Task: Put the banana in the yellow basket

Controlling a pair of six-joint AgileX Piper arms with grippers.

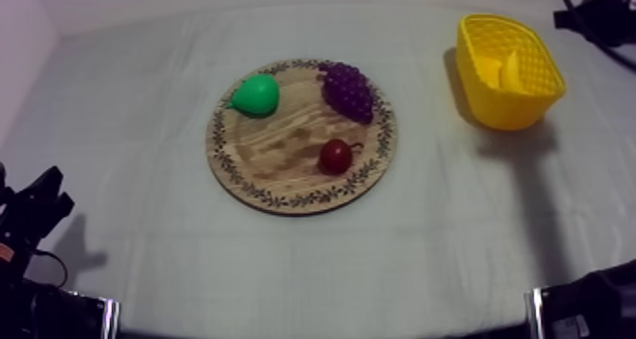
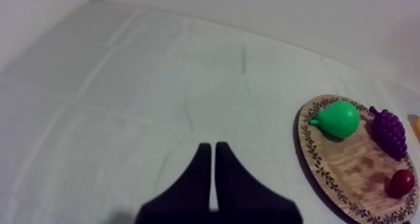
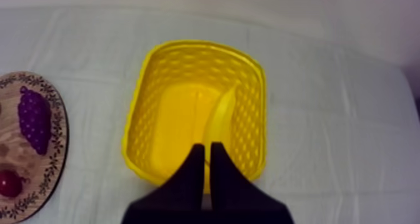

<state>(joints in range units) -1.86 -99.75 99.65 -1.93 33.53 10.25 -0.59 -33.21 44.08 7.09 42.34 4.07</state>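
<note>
The banana (image 3: pixel 220 117) lies inside the basket (image 3: pixel 164 82). It leans along one side wall, with one end up near the rim and the other end down on the basket's floor. The basket sits on the cloth (image 1: pixel 142 134) at the right side of the table, well apart from the board (image 1: pixel 284 151). The right gripper (image 3: pixel 207 146) hangs over the near rim of the basket, by the low end of the banana. Its two black fingers are pressed together in a thin wedge, and they hold nothing. From above, the right arm (image 1: pixel 594 16) comes in at the far right corner, just past the basket. The board is round and made of wood, with a pattern all round its rim. Three toy fruits lie on it. The green pear (image 1: pixel 256 96) is at the far left part. The purple grapes (image 1: pixel 348 89) are at the far right part. The small red fruit (image 1: pixel 334 156) is nearer the front, on the right. The three fruits do not touch each other. The left gripper (image 2: pixel 214 146) is low over bare cloth, to the left of the board and apart from it. Its fingers are closed together as well, with nothing in them. The left arm (image 1: pixel 33 210) sits at the near left corner of the table.
</note>
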